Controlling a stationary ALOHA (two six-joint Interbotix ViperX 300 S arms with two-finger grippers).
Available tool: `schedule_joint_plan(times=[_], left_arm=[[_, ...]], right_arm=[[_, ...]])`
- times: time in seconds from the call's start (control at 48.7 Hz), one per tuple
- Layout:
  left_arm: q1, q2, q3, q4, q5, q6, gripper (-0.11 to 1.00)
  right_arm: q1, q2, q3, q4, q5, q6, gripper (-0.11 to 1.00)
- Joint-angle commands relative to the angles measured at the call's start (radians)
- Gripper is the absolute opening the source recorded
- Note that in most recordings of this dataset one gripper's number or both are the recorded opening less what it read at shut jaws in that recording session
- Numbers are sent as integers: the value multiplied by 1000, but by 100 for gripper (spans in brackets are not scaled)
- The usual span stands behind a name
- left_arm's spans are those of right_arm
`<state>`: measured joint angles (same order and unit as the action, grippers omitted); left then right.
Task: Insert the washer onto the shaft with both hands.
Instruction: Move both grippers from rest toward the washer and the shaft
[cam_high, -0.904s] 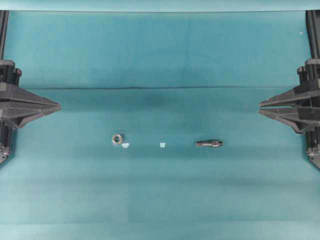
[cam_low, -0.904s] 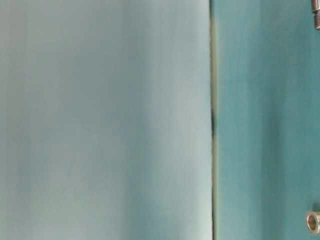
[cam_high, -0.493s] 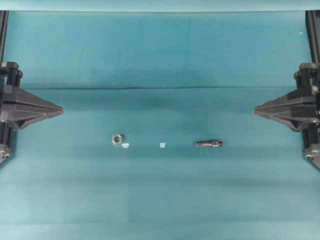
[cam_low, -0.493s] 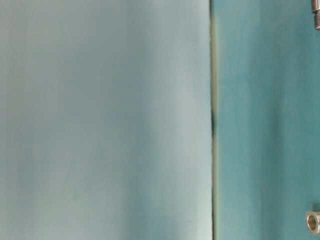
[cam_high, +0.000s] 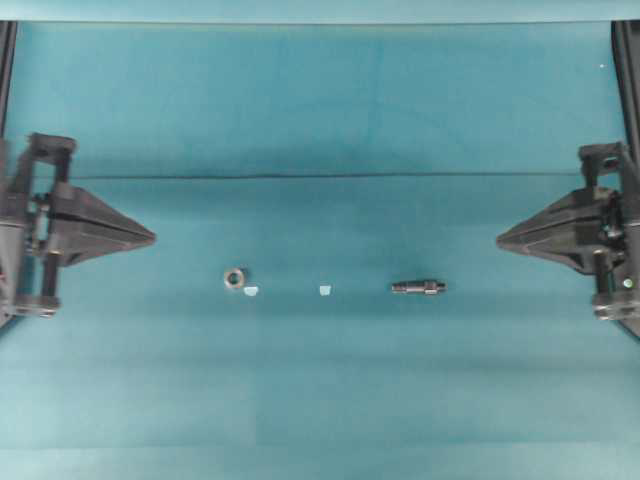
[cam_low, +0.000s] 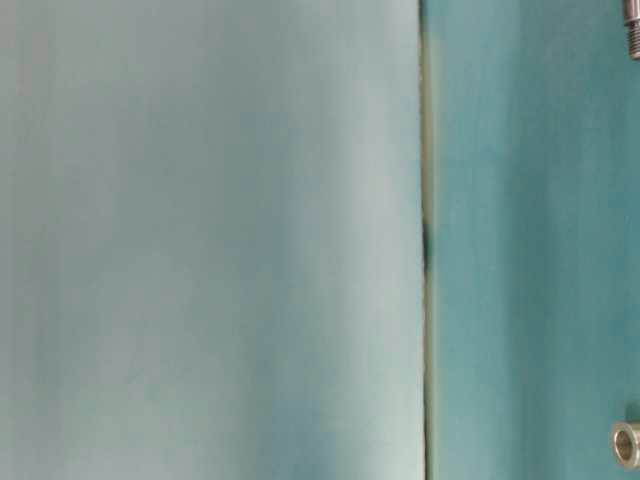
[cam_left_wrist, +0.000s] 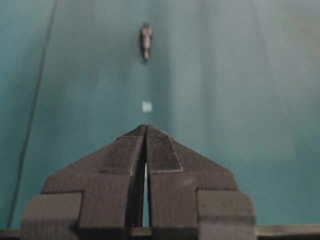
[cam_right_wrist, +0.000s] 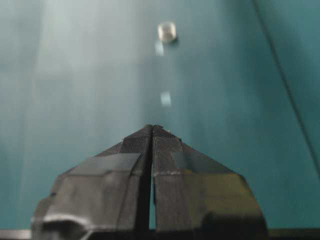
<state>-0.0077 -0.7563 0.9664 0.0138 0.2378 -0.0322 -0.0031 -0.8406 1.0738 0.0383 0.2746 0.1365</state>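
Here, on a teal cloth-covered table (cam_high: 320, 400), the washer (cam_high: 235, 278) and the shaft (cam_high: 418, 287) lie flat and well apart in a loose row across the middle, with two small pale scraps (cam_high: 252, 291) between them, one just beside the washer and the other (cam_high: 325, 290) near the midpoint. The shaft lies lengthwise along that row.

The left gripper (cam_high: 150, 237) hangs at the left edge of the overhead view, its pointed fingers pressed together and holding nothing; the washer sits ahead of its tip and slightly toward the near edge, clearly apart from it. The right gripper (cam_high: 500, 240) mirrors it at the right edge, likewise closed and empty, with the shaft ahead of its tip and a little nearer the front, not touching.

From the left wrist camera, the closed fingers (cam_left_wrist: 127, 155) point toward a scrap and the shaft (cam_left_wrist: 145, 40) beyond. From the right wrist camera, the closed fingers (cam_right_wrist: 170, 150) point toward the scraps and the washer (cam_right_wrist: 166, 31) farther off.

The table-level view catches only the washer (cam_low: 627, 444) and one end of the shaft (cam_low: 632, 30) at its right edge.
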Motion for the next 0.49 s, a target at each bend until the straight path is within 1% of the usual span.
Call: schedule_joint_plan(times=[0.0, 0.205, 0.37, 0.472], left_arm=[[-2, 35, -49, 3, 25, -12, 2], [0, 137, -112, 2, 129, -41, 2], [5, 233, -172, 3, 236, -41, 2], [14, 293, -204, 6, 310, -35, 2]], right_arm=[[-2, 49, -43, 0, 41, 9, -10], [-2, 190, -94, -6, 137, 8, -10], [-2, 301, -147, -12, 202, 3, -10], [-2, 371, -192, -31, 255, 0, -10]])
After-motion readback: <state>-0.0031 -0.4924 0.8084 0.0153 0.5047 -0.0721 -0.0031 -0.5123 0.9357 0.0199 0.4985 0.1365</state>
